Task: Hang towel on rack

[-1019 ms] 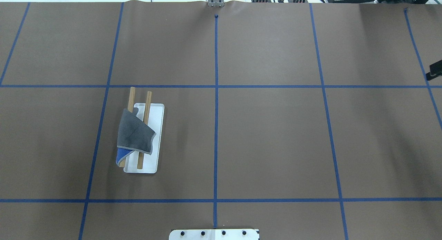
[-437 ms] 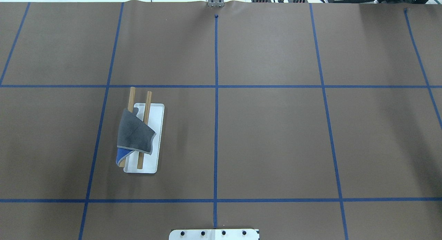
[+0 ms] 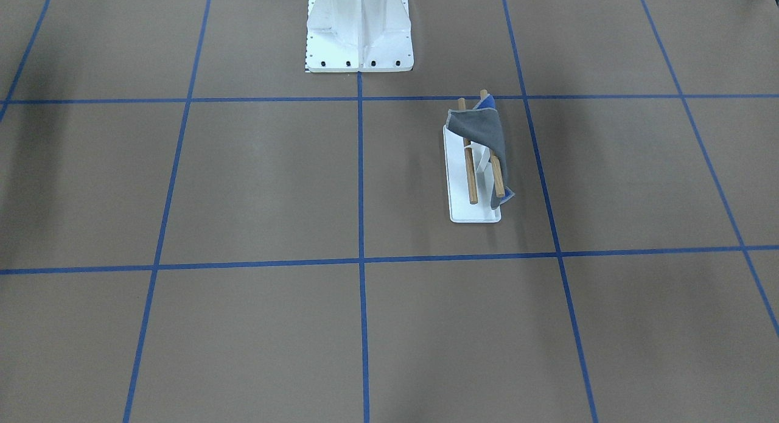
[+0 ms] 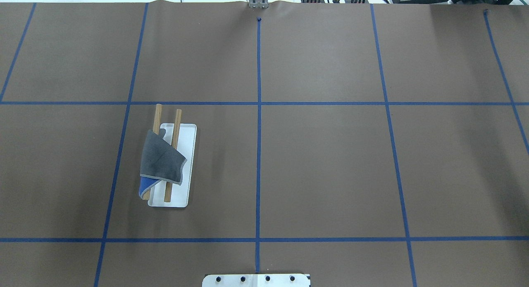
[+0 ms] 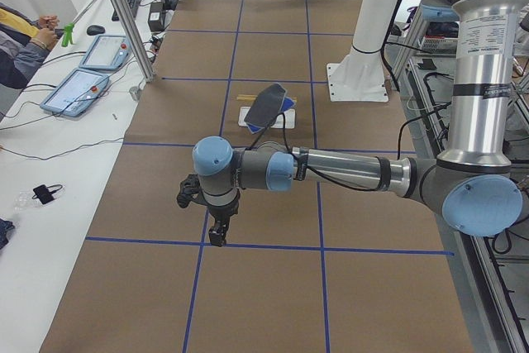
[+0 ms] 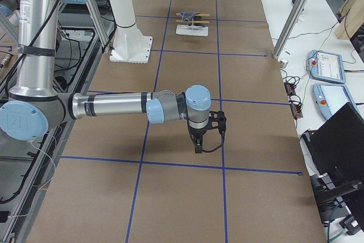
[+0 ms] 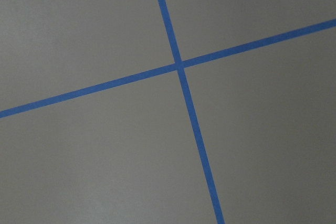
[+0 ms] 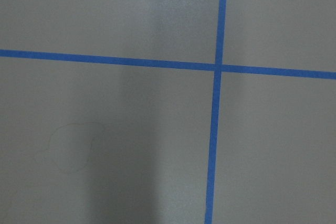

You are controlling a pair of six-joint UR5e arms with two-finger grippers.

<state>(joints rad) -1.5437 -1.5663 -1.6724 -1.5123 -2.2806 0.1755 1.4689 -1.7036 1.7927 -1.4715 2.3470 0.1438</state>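
The towel [image 4: 159,159] hangs dark grey side up across both wooden dowels of the rack [image 4: 189,163], with a blue corner hanging at its near left end. It also shows in the front view [image 3: 484,131], draped over the rack [image 3: 462,213]. My left gripper [image 5: 216,233] shows only in the left side view, far from the rack, pointing down over a tape crossing; I cannot tell if it is open or shut. My right gripper [image 6: 198,146] shows only in the right side view, likewise far from the rack, state unclear. Both wrist views show only table and tape.
The white bolted pedestal [image 3: 359,27] stands at the robot's side of the table. Blue tape lines divide the brown surface. An aluminium post [image 5: 124,18] and tablets [image 5: 83,88] stand on the operators' desk, where a person's arms rest [image 5: 25,35].
A dark part of the right arm at the overhead view's right edge has moved out of view. The towel and rack have not moved.
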